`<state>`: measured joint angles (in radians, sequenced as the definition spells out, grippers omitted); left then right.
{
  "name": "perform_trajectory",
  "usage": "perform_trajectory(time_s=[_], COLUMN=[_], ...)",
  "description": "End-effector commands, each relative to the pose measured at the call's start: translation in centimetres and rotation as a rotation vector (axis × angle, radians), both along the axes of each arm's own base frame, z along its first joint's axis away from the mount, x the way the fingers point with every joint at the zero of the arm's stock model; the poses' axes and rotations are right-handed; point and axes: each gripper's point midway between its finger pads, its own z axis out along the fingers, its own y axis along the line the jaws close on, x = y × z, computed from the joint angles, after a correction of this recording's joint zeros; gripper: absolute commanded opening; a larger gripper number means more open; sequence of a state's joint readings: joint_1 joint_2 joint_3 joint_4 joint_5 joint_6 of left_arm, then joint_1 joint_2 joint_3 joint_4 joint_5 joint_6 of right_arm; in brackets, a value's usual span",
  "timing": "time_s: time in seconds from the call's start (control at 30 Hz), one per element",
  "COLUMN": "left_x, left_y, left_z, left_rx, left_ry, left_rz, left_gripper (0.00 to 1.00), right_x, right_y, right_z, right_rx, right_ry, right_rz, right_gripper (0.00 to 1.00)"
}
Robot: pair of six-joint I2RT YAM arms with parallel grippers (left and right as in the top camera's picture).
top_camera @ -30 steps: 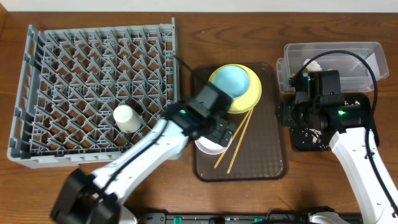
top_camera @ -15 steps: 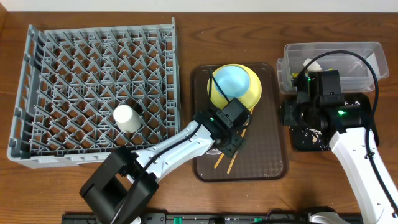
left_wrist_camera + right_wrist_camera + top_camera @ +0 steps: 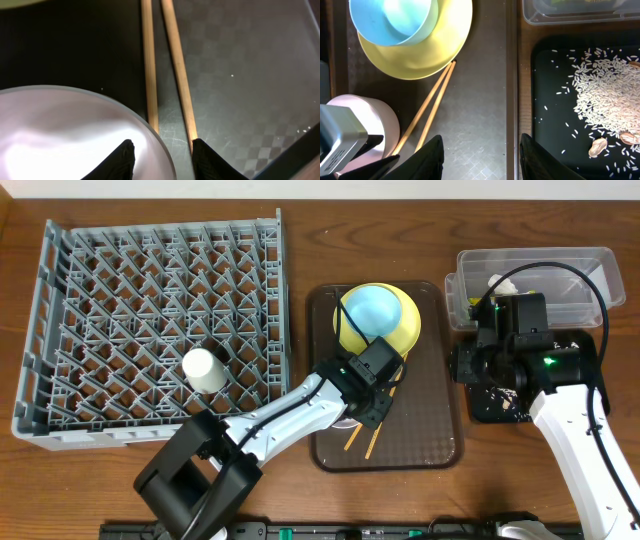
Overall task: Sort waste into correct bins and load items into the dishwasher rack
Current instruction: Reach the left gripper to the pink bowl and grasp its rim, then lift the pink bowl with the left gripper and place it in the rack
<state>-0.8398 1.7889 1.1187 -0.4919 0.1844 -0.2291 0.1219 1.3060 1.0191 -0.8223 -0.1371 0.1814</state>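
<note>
The left pincer [image 3: 162, 150] hung released over the brown tray [image 3: 430, 410]. Its fingers were spread, with the rim of the pink-white bowl between them, right by the two chopsticks [image 3: 149, 65] lying side by side. The blue bowl [image 3: 372, 308] sat in the yellow-green plate [image 3: 405, 335] on the same tray. The white cup [image 3: 203, 368] stood in the grey rack [image 3: 120, 280] on the desk [image 3: 80, 480]. The right pincer [image 3: 481, 142] was released and empty beside the black tray [image 3: 550, 75], which held rice scraps [image 3: 605, 95], near the clear tub [image 3: 570, 265].

The bowl [image 3: 375, 308] is light blue, plate [image 3: 408, 332] yellow-green, chopsticks [image 3: 149, 60] pale wood, tray [image 3: 430, 420] checkered brown.
</note>
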Motion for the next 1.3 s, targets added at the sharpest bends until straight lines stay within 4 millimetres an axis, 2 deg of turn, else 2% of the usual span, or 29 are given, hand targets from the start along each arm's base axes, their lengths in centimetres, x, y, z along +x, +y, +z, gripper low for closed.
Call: perform_trajectory(time_s=[0.0, 0.17, 0.4, 0.57, 1.17, 1.27], left_x=[-0.1, 0.1, 0.2, 0.8, 1.2, 1.2], left_y=[-0.2, 0.1, 0.1, 0.8, 1.0, 0.9], left_z=[-0.4, -0.5, -0.7, -0.9, -1.7, -1.7], left_rx=[0.004, 0.015, 0.017, 0.047, 0.067, 0.066], left_ry=[0.014, 0.01, 0.009, -0.014, -0.02, -0.021], left_rz=[0.015, 0.045, 0.049, 0.106, 0.126, 0.126], left_gripper=[0.38, 0.28, 0.22, 0.22, 0.21, 0.11], right_x=[0.4, 0.4, 0.4, 0.4, 0.3, 0.2], right_y=[-0.9, -0.9, -0.9, -0.9, -1.2, -1.3], right_z=[0.5, 0.5, 0.6, 0.7, 1.8, 1.7], right_rx=[0.0, 0.0, 0.0, 0.001, -0.011, -0.011], right_ry=[-0.011, -0.011, -0.015, -0.02, -0.057, -0.055], right_rz=[-0.043, -0.043, -0.043, -0.043, -0.053, -0.053], right_gripper=[0.47, 0.47, 0.47, 0.47, 0.48, 0.49])
